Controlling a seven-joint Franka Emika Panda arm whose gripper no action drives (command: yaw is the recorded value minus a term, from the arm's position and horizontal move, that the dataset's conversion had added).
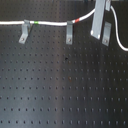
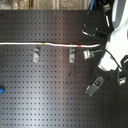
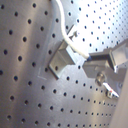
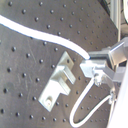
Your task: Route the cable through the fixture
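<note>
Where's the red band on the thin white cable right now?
In the first exterior view, the red band on the thin white cable sits near the top, just right of the middle grey metal clip, left of the gripper.

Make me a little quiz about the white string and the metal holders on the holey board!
1. True or false: the cable has a green band and a red band.
2. How many clips does the first exterior view show under the cable?
3. The board is: A) black with holes, B) plain white.

Key: 1 true; 2 three, the left clip, the middle clip and the right clip; 3 A.
</note>
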